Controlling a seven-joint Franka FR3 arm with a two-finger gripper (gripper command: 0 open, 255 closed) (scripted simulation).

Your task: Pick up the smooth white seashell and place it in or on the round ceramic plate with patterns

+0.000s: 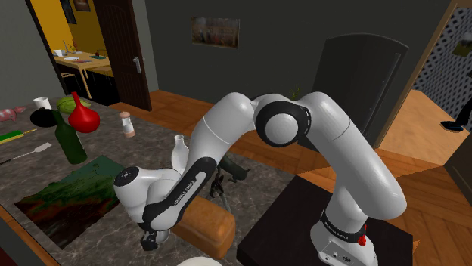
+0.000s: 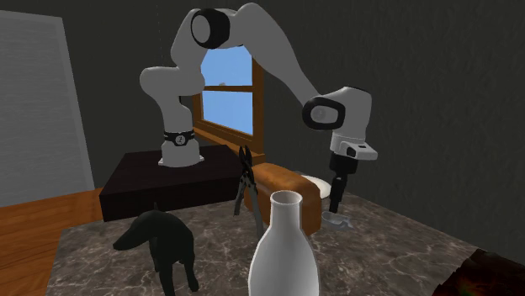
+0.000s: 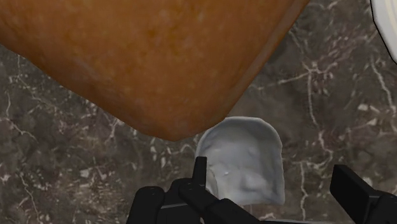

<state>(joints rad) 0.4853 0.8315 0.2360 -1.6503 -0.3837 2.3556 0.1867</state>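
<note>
The white seashell (image 3: 245, 159) lies on the dark marble counter (image 3: 63, 159), close against a corner of a large brown loaf-like block (image 3: 153, 57). My black gripper (image 3: 280, 194) hangs low over the shell, open, one finger on either side of it and neither clasping it. In the second exterior view the gripper (image 2: 336, 214) points straight down at the pale shell (image 2: 339, 223) beside the brown block (image 2: 290, 193). The white plate (image 2: 318, 181) peeks out behind that block; its rim (image 3: 388, 25) also shows near the shell. In the shoulder view the gripper (image 1: 149, 240) is low, left of the block (image 1: 208, 223).
A black dog figure (image 2: 164, 244), a white vase (image 2: 284, 252) and a black plier-like tool (image 2: 246, 185) stand on the counter. Farther along are a green bottle (image 1: 69, 140), a red vase (image 1: 83, 119), a small shaker (image 1: 127, 123) and a dark picture mat (image 1: 72, 196).
</note>
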